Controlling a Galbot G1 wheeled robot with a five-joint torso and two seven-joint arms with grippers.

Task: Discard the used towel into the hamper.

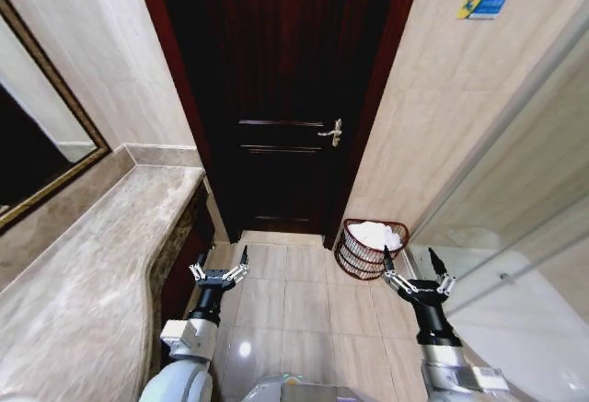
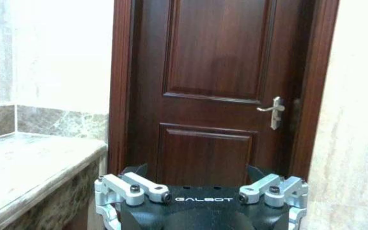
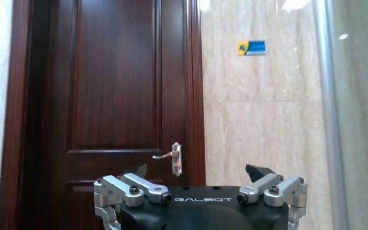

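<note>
Door (image 1: 281,98): dark red-brown wood with raised panels, silver handle (image 1: 331,132). Hamper (image 1: 361,257), right of the door: dark red-brown ribbed openwork, white towel (image 1: 377,234) inside. Wall sticker (image 1: 482,4), right of the door: blue and yellow. Countertop (image 1: 101,264), left of the door: beige-brown veined marble. Floor tiles (image 1: 294,292): glossy beige

I face a dark wooden door (image 1: 281,98) with a silver handle (image 1: 332,132). Beige tiled walls (image 1: 433,108), a marble counter (image 1: 83,273) (left side), glossy floor tiles (image 1: 285,301).
</note>
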